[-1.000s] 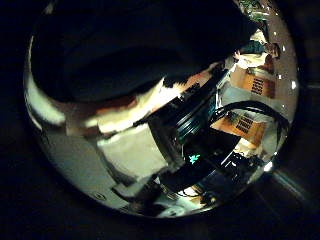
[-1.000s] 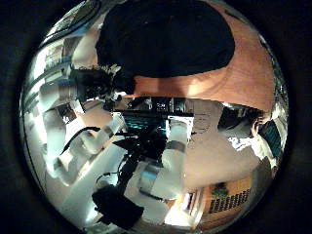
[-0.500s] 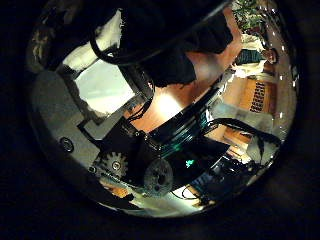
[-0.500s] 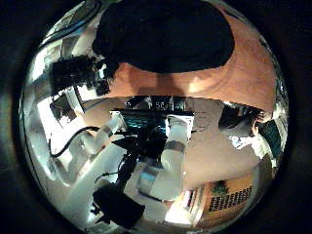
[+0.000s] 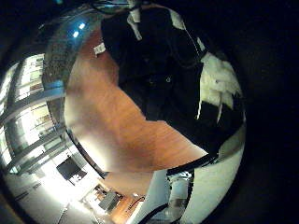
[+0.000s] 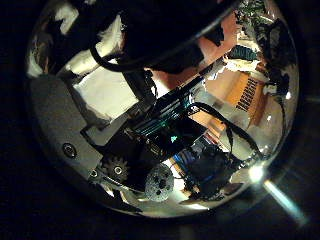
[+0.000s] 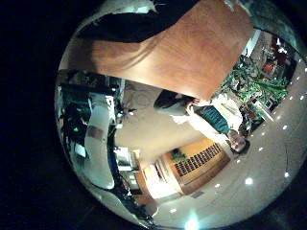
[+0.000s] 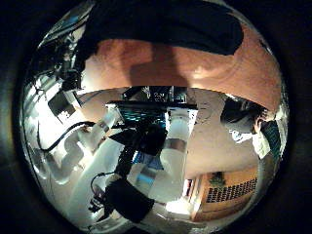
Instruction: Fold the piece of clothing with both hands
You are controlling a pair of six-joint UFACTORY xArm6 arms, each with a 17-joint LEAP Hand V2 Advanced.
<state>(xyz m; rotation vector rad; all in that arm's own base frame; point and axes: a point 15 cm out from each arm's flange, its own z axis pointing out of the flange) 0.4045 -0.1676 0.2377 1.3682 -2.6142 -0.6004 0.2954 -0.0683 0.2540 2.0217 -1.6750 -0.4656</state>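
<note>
The dark garment [image 5: 159, 56] lies bunched on the wooden table [image 5: 112, 121] in the left little finger side palm view. My left hand's fingers [image 5: 220, 84] reach over its edge, straight, with no cloth in them. In the left thumb side palm view the garment [image 6: 160, 25] lies beyond my left hand's geared fingers [image 6: 110, 150]. In the right thumb side palm view the garment [image 8: 166, 27] lies at the near side of the table [image 8: 195, 63], close by my right hand [image 8: 54, 107], which is open. The right little finger side palm view shows the garment's edge [image 7: 144, 21].
The bare tabletop [image 7: 182, 48] stretches between the garment and the robot's arm [image 8: 166, 156]. Another part of the arm [image 7: 96, 134] shows in the right little finger side palm view. Room furniture stands beyond the table.
One second ago cloth filled the left thumb side view close to the palm; now the palm is off it and the table shows. The right palm has drawn back from the garment.
</note>
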